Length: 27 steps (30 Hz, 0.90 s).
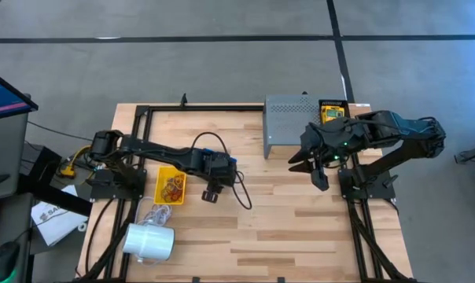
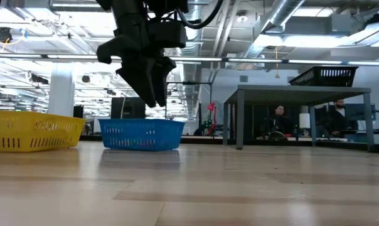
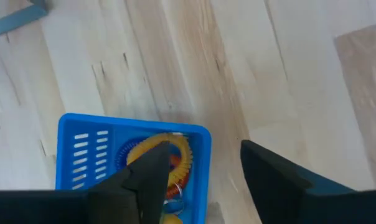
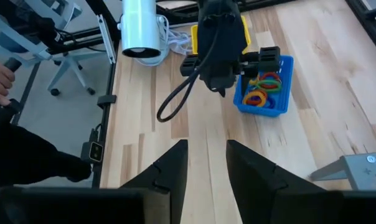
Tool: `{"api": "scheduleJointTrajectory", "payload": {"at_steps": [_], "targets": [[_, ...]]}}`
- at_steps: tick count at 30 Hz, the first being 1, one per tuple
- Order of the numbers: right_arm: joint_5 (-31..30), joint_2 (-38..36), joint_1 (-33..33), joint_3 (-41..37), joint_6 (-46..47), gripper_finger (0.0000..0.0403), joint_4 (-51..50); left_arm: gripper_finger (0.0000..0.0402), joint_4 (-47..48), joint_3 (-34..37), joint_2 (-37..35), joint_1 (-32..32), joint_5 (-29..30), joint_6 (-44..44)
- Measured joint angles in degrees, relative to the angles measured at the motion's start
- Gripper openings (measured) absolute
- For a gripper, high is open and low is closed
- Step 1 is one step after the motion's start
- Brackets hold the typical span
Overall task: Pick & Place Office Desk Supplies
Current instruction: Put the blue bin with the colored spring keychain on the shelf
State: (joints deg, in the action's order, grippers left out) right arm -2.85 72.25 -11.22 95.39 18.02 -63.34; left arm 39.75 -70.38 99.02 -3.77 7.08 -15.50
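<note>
A blue basket (image 4: pixel 266 87) sits on the table holding orange, yellow, green and purple rubber bands (image 3: pixel 166 158). My left gripper (image 3: pixel 203 168) hangs open just above it (image 2: pixel 145 75), fingers pointing down; one finger is over the basket and the other over bare wood. In the high view my left arm (image 1: pixel 219 169) hides most of the blue basket. Beside it, a yellow basket (image 1: pixel 171 186) holds more rubber bands. A yellow handheld device with a display (image 1: pixel 332 112) lies by the grey shelf. My right gripper (image 1: pixel 311 169) hovers open in front of the shelf, touching nothing.
The grey perforated shelf (image 1: pixel 295 126) stands at the far right. A white cylinder (image 1: pixel 149 240) with a cord lies near the near-left corner. A black cable (image 4: pixel 175 102) loops off my left wrist. Bare wood (image 1: pixel 292 228) stretches between the arms. People sit in the room behind (image 2: pixel 280 119).
</note>
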Motion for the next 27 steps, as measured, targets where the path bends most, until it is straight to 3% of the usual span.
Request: {"api": "scheduleJointTrajectory", "payload": {"at_steps": [10,17,27], "targets": [[0.5,0.0,-0.07,0.0,0.0,0.0107,-0.14,0.0195,-5.72,6.57,0.02,-0.04,-1.97,-0.37],[0.5,0.0,-0.07,0.0,0.0,0.0107,-0.12,0.0164,-12.21,10.2,0.04,-0.04,-0.88,-0.58],[0.52,0.0,-0.02,0.0,0.45,0.0107,-0.03,0.0109,-14.37,10.5,3.13,-0.1,-0.12,-0.99]]}}
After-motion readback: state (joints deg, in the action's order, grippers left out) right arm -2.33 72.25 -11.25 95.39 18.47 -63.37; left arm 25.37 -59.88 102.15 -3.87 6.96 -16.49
